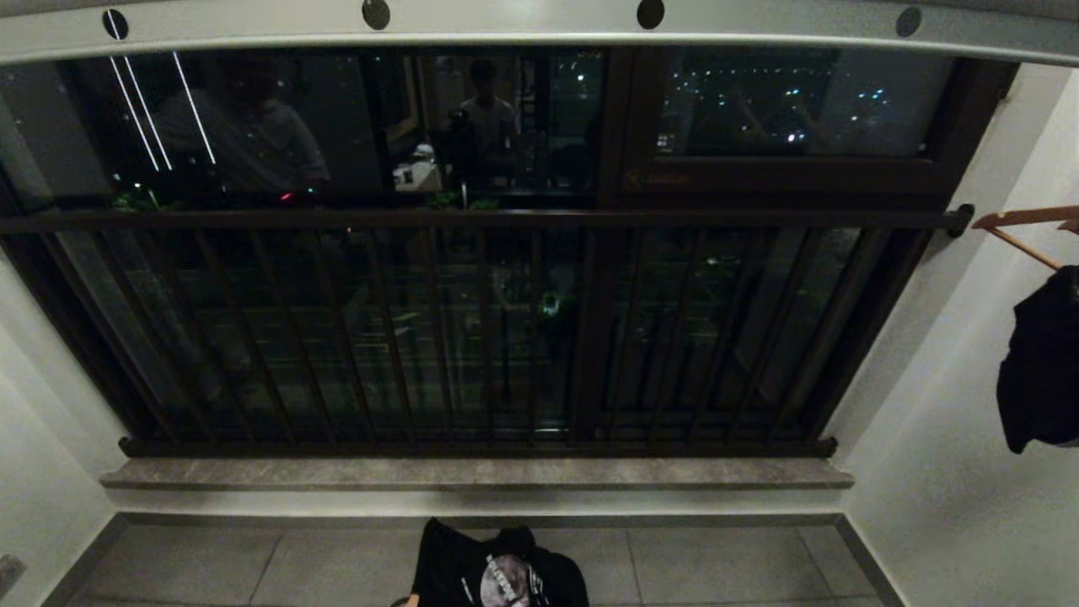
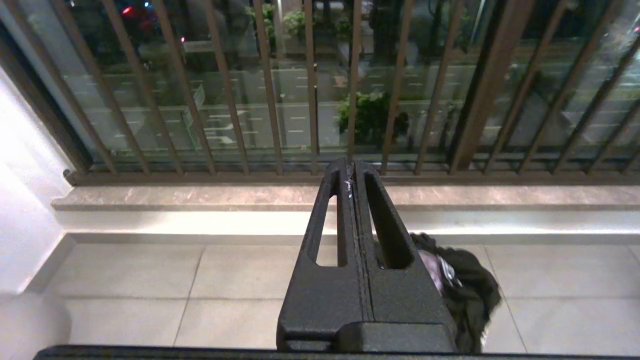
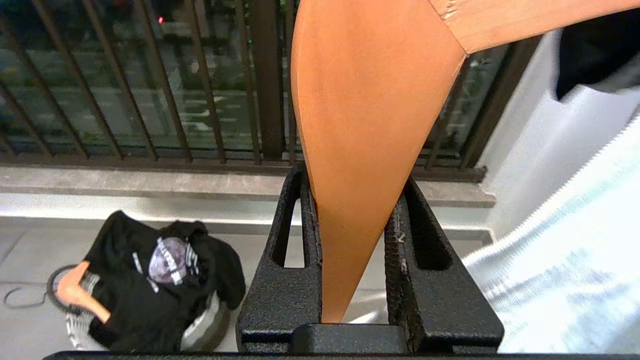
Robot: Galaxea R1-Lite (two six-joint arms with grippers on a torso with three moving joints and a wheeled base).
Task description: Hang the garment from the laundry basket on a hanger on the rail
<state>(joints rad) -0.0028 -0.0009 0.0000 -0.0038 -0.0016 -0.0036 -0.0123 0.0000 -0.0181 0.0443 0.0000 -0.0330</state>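
While your right gripper (image 3: 352, 200) stays outside the head view, its fingers pinch a wooden hanger (image 3: 365, 125) cut off above; your left gripper (image 2: 350, 170) is pressed together, empty. Below, a black garment (image 3: 150, 280) nearly hides the laundry basket (image 3: 200, 330).

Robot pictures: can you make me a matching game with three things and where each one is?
Things:
1. wooden hanger
2. black shirt
3. rail with holes

Places:
A. high overhead
B. in the basket on the floor
C. pinched in the right gripper

Pairs: 1-C, 2-B, 3-A
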